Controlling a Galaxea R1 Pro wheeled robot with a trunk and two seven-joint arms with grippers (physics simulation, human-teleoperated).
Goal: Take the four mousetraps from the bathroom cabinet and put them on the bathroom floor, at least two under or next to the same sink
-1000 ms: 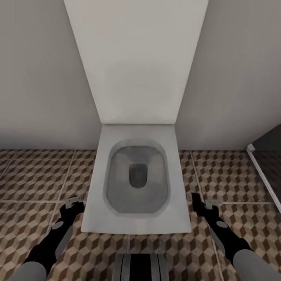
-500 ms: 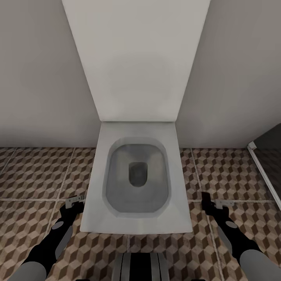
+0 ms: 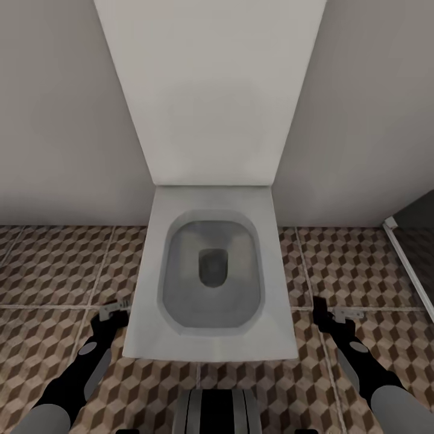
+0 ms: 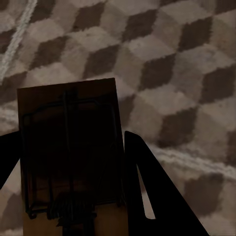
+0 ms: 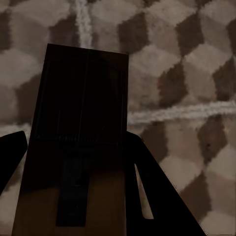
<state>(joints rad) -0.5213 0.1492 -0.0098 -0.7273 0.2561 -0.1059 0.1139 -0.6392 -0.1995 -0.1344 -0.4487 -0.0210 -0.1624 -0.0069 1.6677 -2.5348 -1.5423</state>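
I face a toilet (image 3: 211, 271) on the cube-patterned bathroom floor (image 3: 54, 271). Each gripper, left (image 3: 113, 312) and right (image 3: 337, 314), is clamped on a mousetrap (image 4: 69, 157) (image 5: 81, 142) above the tiles. These boards look light, stiff and snap-prone, so gripping the rear edge seems safest.

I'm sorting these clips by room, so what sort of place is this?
Almost certainly a bathroom: a white toilet with its lid raised against a plain wall, standing on cube-patterned floor tiles. Each end effector, left and right, holds a mousetrap.
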